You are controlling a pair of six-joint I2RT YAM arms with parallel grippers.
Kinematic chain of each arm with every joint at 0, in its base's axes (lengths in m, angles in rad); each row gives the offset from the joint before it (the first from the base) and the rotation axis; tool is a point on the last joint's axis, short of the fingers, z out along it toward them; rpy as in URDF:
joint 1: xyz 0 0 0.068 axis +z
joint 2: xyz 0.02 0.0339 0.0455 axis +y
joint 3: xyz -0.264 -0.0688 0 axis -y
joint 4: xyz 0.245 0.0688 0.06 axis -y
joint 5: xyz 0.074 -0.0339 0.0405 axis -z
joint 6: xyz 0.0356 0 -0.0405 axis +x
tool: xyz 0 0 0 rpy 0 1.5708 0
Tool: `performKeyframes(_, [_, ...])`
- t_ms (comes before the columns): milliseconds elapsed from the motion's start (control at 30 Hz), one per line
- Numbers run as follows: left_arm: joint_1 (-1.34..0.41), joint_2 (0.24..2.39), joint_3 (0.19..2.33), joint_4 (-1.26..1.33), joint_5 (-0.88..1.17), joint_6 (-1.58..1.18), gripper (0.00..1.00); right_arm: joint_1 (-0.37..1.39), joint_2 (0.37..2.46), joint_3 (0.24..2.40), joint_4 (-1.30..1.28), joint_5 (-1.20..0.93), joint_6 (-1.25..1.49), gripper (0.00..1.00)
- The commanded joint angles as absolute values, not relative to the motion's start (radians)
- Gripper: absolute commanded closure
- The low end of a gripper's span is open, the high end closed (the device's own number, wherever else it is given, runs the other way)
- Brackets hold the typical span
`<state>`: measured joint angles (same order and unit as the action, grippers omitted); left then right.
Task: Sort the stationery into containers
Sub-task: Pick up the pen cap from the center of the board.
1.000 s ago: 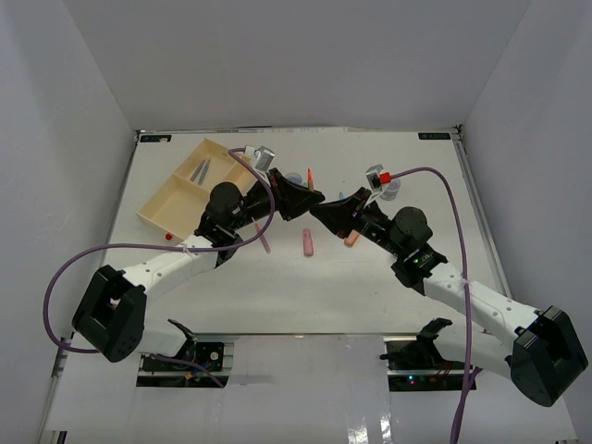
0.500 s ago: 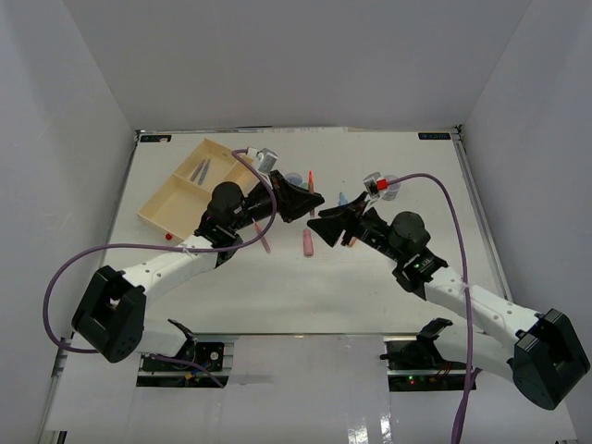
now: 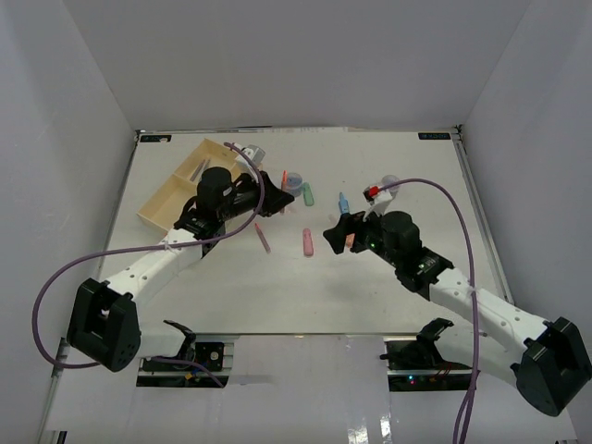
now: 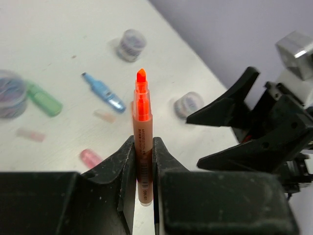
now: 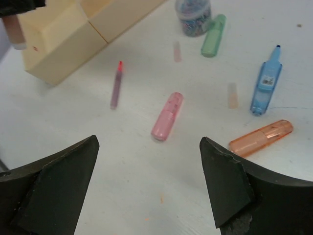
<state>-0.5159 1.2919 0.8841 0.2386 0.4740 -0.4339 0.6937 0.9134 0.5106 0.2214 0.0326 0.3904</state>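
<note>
orange pen (image 4: 142, 117) pinched in left gripper (image 4: 143, 147), just short of the tray (image 3: 159, 211).
carry level over the near tray wall, lower into the compartment with the grey pens (image 3: 201, 169), then release. left arm stretched up-table, jaws closed tight on the pen, tip pointing out. right gripper (image 5: 148, 147) spread wide, holding nothing, hovering over pink marker (image 5: 167, 116).
</note>
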Motion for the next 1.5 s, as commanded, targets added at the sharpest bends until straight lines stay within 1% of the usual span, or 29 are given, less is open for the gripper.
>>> performKeyframes(0, [-0.443,1.256,0.926,0.006,0.457,-0.333,1.0,0.687,1.027,0.707,0.023,0.127,0.236,0.1])
performKeyframes(33, [-0.43,1.255,0.93,-0.064,0.456,-0.299,1.0,0.686,1.06,0.75,-0.065,0.135,0.224,0.1])
performKeyframes(67, [-0.416,1.252,0.93,-0.084,0.446,-0.285,1.0,0.681,1.122,0.832,-0.101,0.156,0.212,0.06])
performKeyframes(167, [-0.411,1.229,0.919,-0.138,0.425,-0.223,1.0,0.666,1.236,0.929,-0.184,0.158,0.189,0.0])
performKeyframes(233, [-0.41,1.206,0.902,-0.161,0.413,-0.195,1.0,0.647,1.297,1.02,-0.248,0.146,0.178,0.0])
performKeyframes(300, [-0.41,1.18,0.887,-0.166,0.399,-0.167,1.0,0.632,1.4,1.122,-0.305,0.126,0.155,0.04])
performKeyframes(400, [-0.41,1.152,0.819,-0.121,0.39,-0.166,1.0,0.624,1.528,1.225,-0.391,0.12,0.117,0.04])
performKeyframes(433, [-0.41,1.147,0.802,-0.092,0.388,-0.169,1.0,0.623,1.555,1.241,-0.403,0.118,0.106,0.04])
performKeyframes(533, [-0.41,1.16,0.813,-0.114,0.388,-0.17,1.0,0.615,1.643,1.288,-0.428,0.114,0.077,0.05])
performKeyframes(633, [-0.41,1.157,0.804,-0.107,0.379,-0.158,1.0,0.604,1.707,1.322,-0.443,0.092,0.045,0.09])
performKeyframes(833, [-0.41,1.146,0.795,-0.106,0.367,-0.146,1.0,0.588,1.816,1.371,-0.456,0.087,0.005,0.24])
performKeyframes(867, [-0.41,1.144,0.795,-0.106,0.371,-0.144,1.0,0.588,1.837,1.388,-0.457,0.084,-0.006,0.29])
performKeyframes(1000, [-0.41,1.147,0.795,-0.106,0.374,-0.141,1.0,0.584,1.887,1.427,-0.462,0.087,-0.037,0.35])
performKeyframes(1067, [-0.41,1.15,0.795,-0.106,0.368,-0.14,1.0,0.584,1.914,1.446,-0.462,0.089,-0.037,0.4])
performKeyframes(1400, [-0.41,1.141,0.793,-0.101,0.384,-0.133,1.0,0.581,2.008,1.503,-0.463,0.123,-0.038,0.46])
performKeyframes(1433, [-0.41,1.141,0.792,-0.101,0.383,-0.132,1.0,0.58,2.016,1.506,-0.463,0.129,-0.04,0.49])
performKeyframes(1467, [-0.41,1.14,0.793,-0.1,0.385,-0.132,1.0,0.58,2.02,1.509,-0.463,0.132,-0.041,0.5])
